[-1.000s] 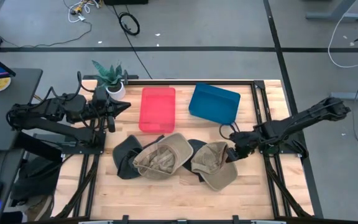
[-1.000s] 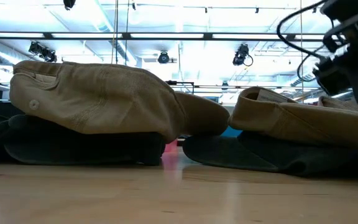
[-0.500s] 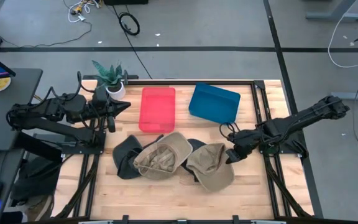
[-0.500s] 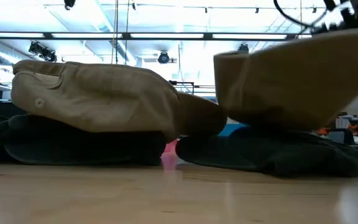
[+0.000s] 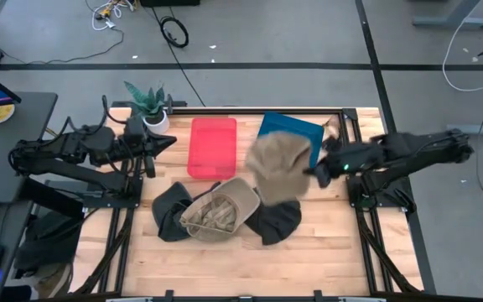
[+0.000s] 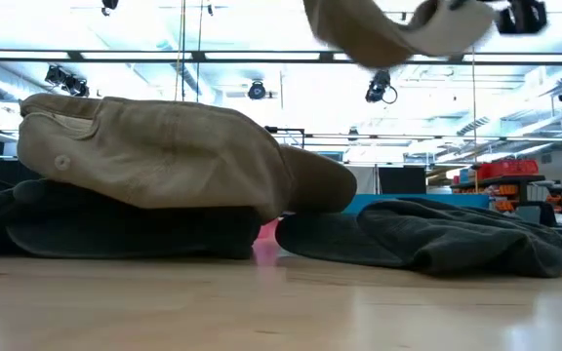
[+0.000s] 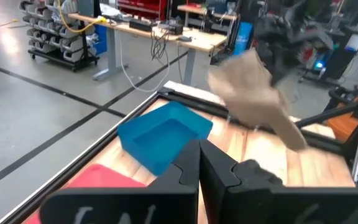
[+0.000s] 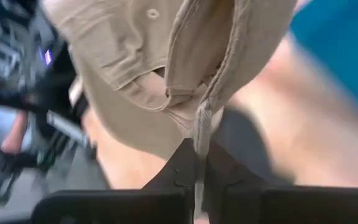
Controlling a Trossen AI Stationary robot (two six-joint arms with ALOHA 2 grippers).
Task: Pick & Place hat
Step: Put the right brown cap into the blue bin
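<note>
We saw the right gripper [image 5: 319, 171] raised above the table [image 5: 225, 260], near its right edge, with its fingers pinched together on the back strap of a tan hat [image 5: 277, 166]. In the right wrist view the strap ran straight down between the two dark fingertips, and the tan hat [image 8: 166, 68] hung from it with its crown bulging away from the camera. The hat was clear of the tabletop: in the low view it [image 6: 388, 29] floated well above everything else on the wood. From above, it hung partly over the blue bin [image 5: 296, 132], which sat toward the back right of the table, just beside the red bin [image 5: 211, 144]. A second tan hat [image 5: 220, 210] lay open side up in the middle of the table, resting on a dark hat [image 5: 168, 214]; another dark hat [image 5: 279, 220] lay flat just to its right. The left gripper [image 5: 171, 143] waited with its fingers together at the back left of the table, near a small potted plant [image 5: 148, 102] in the back left corner.
</note>
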